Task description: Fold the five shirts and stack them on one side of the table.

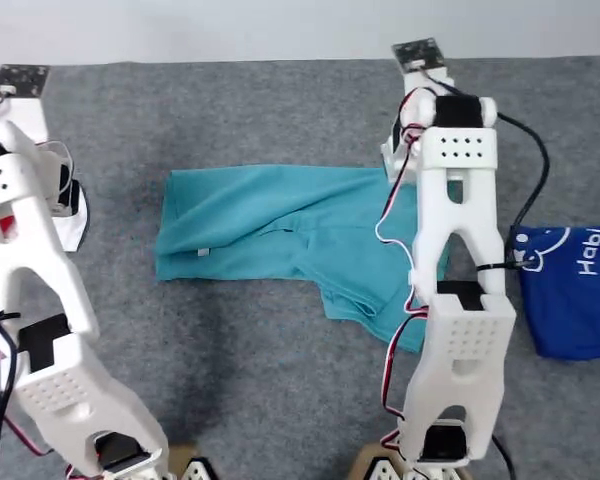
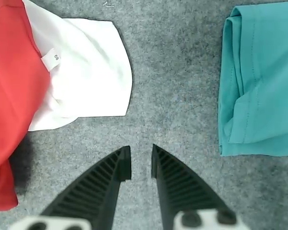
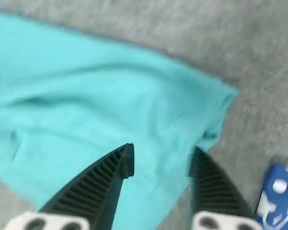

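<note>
The grey felt-like surface (image 1: pixel 280 110) carries a half-folded teal cotton shirt (image 1: pixel 260 225) at its centre, one sleeve end trailing toward the arms. A folded blue printed shirt (image 1: pixel 575 295) lies at one edge. A red shirt (image 2: pixel 9 91) overlaps a white shirt (image 2: pixel 86 67) at the other. The right gripper (image 3: pixel 163 158) hangs partly open, closing and empty over the teal fabric. The left gripper (image 2: pixel 140 160) is parted narrowly, holding nothing, over bare felt. A pinch catching only the top layer would likely drag the fold apart.
</note>
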Controlling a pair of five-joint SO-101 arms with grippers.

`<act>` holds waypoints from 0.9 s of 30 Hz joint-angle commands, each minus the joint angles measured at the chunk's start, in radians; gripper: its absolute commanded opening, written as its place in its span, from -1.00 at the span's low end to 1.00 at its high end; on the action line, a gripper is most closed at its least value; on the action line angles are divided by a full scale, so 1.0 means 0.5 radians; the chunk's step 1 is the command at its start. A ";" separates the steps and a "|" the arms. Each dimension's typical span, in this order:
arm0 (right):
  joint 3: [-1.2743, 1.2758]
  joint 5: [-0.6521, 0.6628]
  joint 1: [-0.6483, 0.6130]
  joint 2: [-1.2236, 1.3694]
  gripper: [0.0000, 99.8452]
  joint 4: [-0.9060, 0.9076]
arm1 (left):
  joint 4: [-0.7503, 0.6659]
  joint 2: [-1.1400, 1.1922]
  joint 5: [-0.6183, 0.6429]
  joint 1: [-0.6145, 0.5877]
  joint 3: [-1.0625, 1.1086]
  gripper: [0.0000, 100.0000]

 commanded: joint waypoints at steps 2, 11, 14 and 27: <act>-0.028 -0.025 -0.038 -0.235 -0.90 0.241 | 0.049 -0.135 -0.012 0.015 -0.020 -0.84; 0.786 0.144 -0.133 -0.815 -0.98 0.229 | 0.049 -0.135 -0.012 -0.037 -0.011 -0.84; 1.203 0.598 -0.222 -1.005 -0.98 0.219 | 0.049 -0.135 -0.012 -0.089 -0.011 -0.84; 1.620 1.000 -0.517 -0.787 -0.75 0.081 | 0.049 -0.132 -0.012 -0.153 -0.011 -0.84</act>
